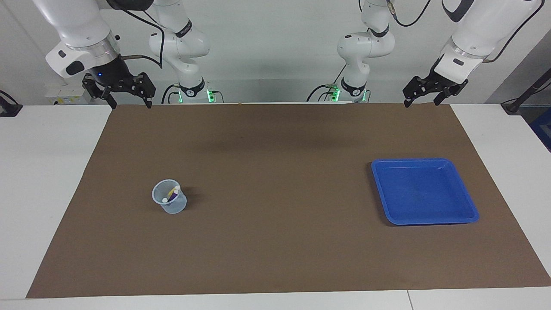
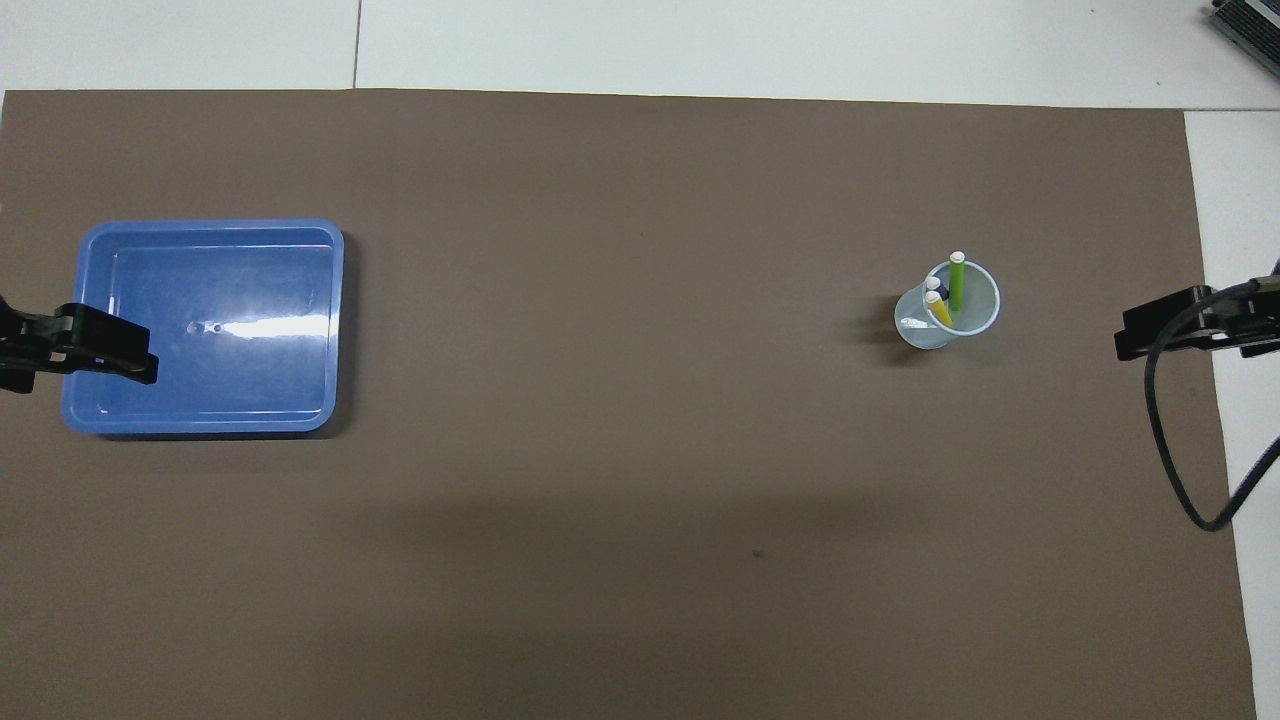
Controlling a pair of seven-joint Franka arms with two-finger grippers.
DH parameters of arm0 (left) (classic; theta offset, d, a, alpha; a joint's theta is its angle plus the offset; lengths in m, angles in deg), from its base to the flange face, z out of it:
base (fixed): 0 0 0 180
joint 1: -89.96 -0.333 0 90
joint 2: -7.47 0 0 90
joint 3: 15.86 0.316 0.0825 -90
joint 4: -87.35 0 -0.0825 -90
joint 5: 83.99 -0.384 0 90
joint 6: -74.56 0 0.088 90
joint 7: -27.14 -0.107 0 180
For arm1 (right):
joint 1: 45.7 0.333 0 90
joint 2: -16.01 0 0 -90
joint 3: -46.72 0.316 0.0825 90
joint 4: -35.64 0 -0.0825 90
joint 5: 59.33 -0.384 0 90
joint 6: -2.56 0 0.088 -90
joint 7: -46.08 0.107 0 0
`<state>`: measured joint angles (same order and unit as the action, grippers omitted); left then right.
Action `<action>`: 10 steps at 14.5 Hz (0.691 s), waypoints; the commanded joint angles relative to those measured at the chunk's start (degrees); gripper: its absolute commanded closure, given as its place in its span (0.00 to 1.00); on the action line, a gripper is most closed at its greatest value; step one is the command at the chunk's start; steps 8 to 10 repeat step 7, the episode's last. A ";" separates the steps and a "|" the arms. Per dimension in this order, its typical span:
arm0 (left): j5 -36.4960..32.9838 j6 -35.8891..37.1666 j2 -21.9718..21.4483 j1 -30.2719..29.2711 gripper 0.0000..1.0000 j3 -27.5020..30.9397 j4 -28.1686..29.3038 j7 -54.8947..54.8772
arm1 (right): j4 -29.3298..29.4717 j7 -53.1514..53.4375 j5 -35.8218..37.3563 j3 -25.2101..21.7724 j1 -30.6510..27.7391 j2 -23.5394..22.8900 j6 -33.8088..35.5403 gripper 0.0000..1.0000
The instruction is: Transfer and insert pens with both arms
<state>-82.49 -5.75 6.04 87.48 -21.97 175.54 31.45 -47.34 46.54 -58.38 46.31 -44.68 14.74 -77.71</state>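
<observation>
Brown mat (image 1: 275, 241), covering most of the white tabletop (image 1: 43, 193); we list what stands on it.

Item one: a clear plastic cup (image 1: 169, 202), upright, toward the right arm's end. In it we count three pens leaning together, white tips up: a green pen (image 2: 957, 285), a yellow pen (image 2: 939, 308) and a purple pen (image 2: 936, 290), the last mostly hidden by the others.

Item two: a blue tray (image 1: 424, 190), toward the left arm's end, well apart from the cup. We see nothing in it.

Item three: the right hand (image 1: 127, 97), raised about midway along the mat's short side at its own end, fingers spread wide, nothing held.

Item four: the left hand (image 1: 422, 97), raised over the tray's outer side at its end, likewise spread wide and holding nothing.

Status, as we judge it: all three pens are lodged in the cup, so the inserting looks finished and both arms wait clear. If more work follows, the next move calls for a hand to come down over the cup and pinch one pen's tip without tipping the light cup.
</observation>
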 commanded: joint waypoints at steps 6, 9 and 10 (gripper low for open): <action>0.18 -0.72 -0.15 -0.42 0.00 -0.40 -0.47 -0.61 | -1.83 0.42 -0.07 0.50 -1.10 1.62 0.73 0.00; 0.18 -0.63 -0.15 -0.42 0.00 -0.40 -0.47 -0.61 | -1.83 0.42 -0.33 0.50 -1.10 1.62 0.56 0.00; 0.18 -0.63 -0.15 -0.42 0.00 -0.40 -0.47 -0.61 | -1.83 0.42 -0.33 0.50 -1.10 1.62 0.56 0.00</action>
